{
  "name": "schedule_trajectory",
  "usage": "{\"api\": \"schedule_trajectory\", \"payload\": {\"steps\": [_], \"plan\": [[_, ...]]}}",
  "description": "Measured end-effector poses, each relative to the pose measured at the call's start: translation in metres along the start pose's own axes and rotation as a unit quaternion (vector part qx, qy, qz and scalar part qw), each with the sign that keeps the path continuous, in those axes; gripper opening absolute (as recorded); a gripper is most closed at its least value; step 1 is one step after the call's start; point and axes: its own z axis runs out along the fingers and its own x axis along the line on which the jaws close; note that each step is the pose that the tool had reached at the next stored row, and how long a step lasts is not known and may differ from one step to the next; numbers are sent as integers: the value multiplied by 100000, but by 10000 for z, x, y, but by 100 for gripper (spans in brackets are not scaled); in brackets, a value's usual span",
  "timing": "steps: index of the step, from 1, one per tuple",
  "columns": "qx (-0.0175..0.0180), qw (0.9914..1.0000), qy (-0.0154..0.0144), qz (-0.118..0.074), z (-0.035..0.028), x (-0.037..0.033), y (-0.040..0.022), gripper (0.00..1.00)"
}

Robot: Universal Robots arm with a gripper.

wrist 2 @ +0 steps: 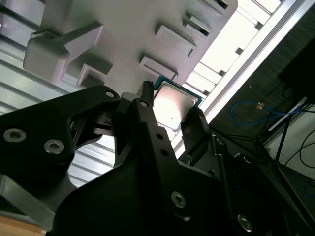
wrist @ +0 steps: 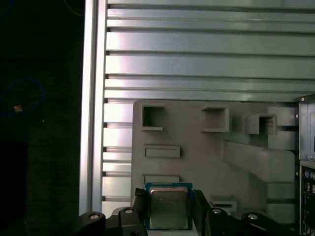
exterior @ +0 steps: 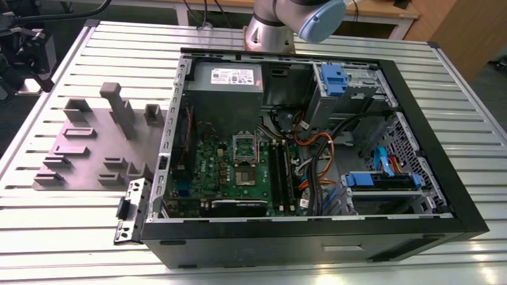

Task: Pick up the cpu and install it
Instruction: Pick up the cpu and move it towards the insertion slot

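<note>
- Two fingers of the tool are clamped on the cpu, one on each of two opposite edges, with the shiny metal top facing the camera in both wrist views.
- The cpu hangs in the tool, apart from the grey fixture behind it. One of the fixture's shallow pockets lies just beside the chip's outline in the first wrist view.
- Handling, as a judgement:
  - It is light, stiff and flat, so weight is no worry.
  - The smooth metal lid is probably slippery.
  - The underside contacts are likely delicate.
  - The thin green rim is the right place to hold it, as it is held now, and with little force.
  - A grip on edges this thin leaves scant margin if the chip tilts.
- The counter is slatted aluminium, ridged and reflective. In the exterior view the fixture lies on it just beside the open case, on that view's left.
- Inside the case, the green board lies flat with a silver socket frame near its middle.
- Room there is tight: memory sticks stand just beside the frame, and orange cables loop nearby.
</note>
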Motion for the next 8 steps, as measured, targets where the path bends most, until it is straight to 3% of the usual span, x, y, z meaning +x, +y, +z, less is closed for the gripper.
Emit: {"api": "schedule_trajectory", "payload": {"steps": [8], "plan": [[2,100000,4,-7,-75,-1,4,47]]}}
